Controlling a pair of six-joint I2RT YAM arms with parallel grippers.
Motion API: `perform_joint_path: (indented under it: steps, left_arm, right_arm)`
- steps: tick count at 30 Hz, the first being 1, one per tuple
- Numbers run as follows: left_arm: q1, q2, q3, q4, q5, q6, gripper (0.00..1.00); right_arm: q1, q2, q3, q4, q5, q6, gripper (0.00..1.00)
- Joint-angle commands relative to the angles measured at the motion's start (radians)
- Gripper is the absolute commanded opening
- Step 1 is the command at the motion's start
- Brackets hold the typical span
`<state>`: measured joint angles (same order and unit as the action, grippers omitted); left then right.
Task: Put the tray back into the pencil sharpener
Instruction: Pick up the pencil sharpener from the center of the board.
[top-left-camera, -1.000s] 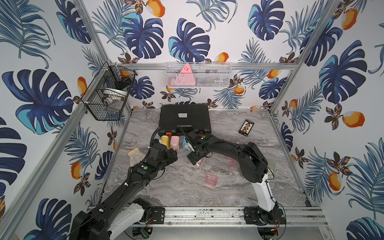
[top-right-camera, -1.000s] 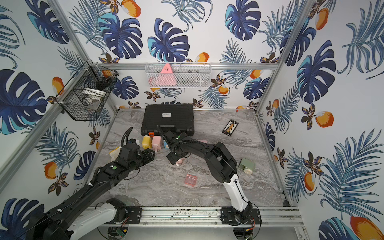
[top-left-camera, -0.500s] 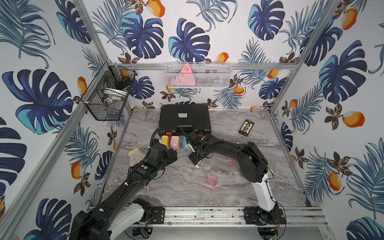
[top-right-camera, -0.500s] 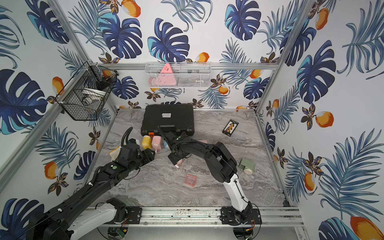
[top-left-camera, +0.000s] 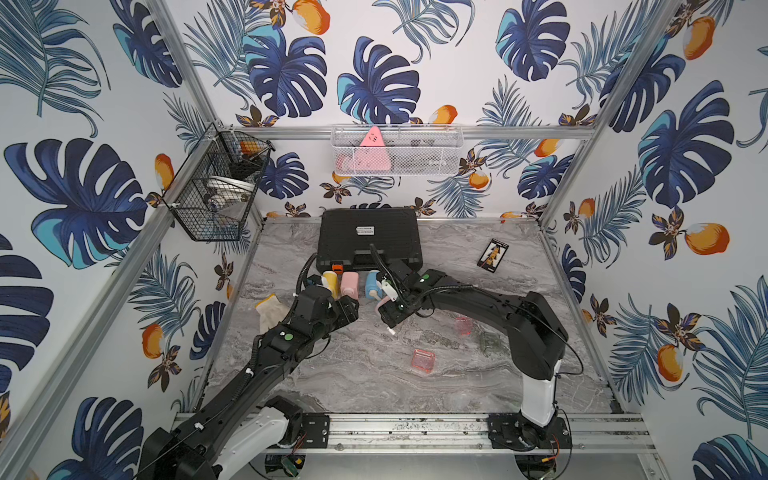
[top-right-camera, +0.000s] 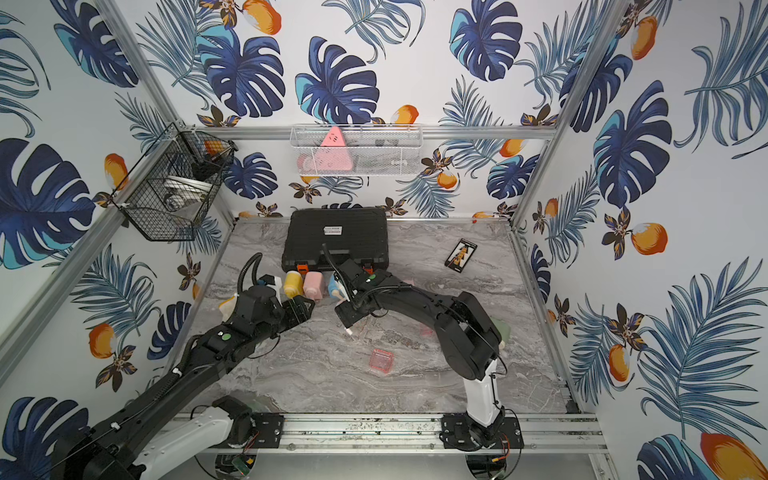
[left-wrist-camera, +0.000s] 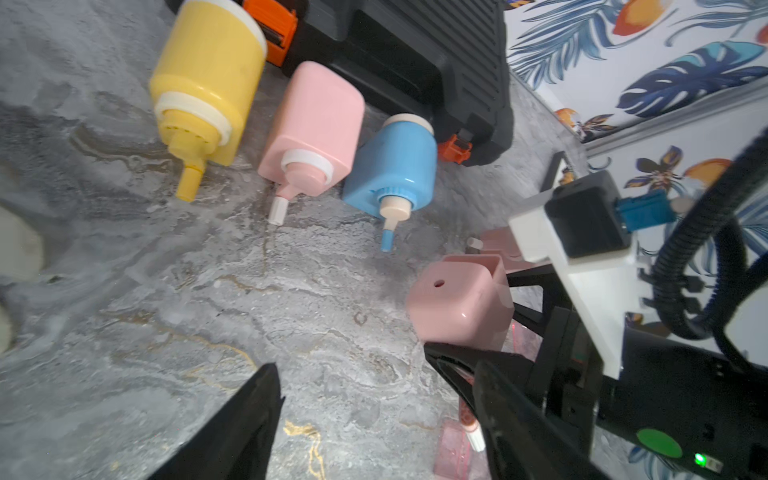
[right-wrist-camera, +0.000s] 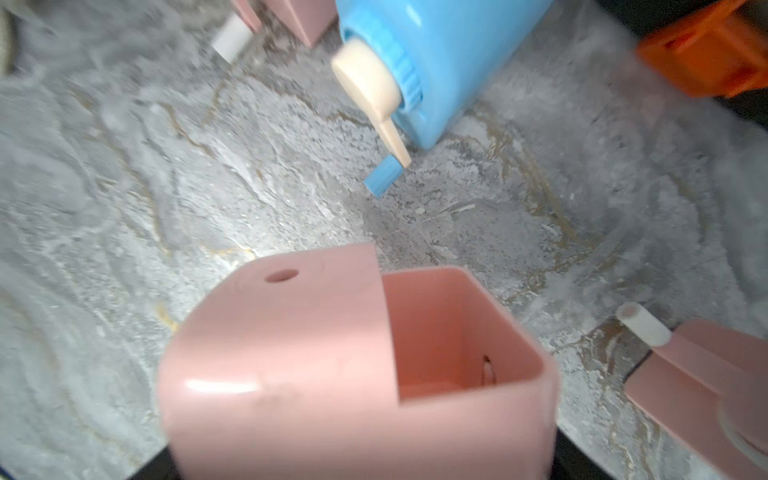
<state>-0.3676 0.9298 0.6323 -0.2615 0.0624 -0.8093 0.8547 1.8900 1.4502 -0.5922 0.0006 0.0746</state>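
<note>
Robot lab cell: aluminium frame, leaf-print walls.

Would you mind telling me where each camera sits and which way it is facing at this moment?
Top views: high over the front rail, looking down at the table toward the back wall; left arm and right arm show.
Left wrist: on the left arm, facing the yellow sharpener, blue sharpener and black case; its open left gripper shows.
Right wrist: on the right arm, close on the pink sharpener in the right gripper, barely visible.
Shared: both wrist views show the blue sharpener and pink sharpener.
</note>
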Motion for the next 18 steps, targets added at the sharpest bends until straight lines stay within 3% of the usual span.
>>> perform_joint_path:
  steps: [1, 9, 18]
  left_arm:
    - [0.001, -0.008, -0.011, 0.121, 0.147, -0.002, 0.82]
    - [-0.001, 0.027, -0.041, 0.329, 0.38, -0.038, 0.94]
    - [-0.004, 0.023, -0.021, 0.303, 0.392, 0.029, 0.9]
  right_arm:
    - [0.004, -0.09, -0.089, 0.185, -0.071, 0.063, 0.74]
    - [0.033, -0.282, -0.29, 0.505, -0.162, 0.134, 0.72]
    - [0.073, -0.297, -0.286, 0.576, -0.19, 0.19, 0.71]
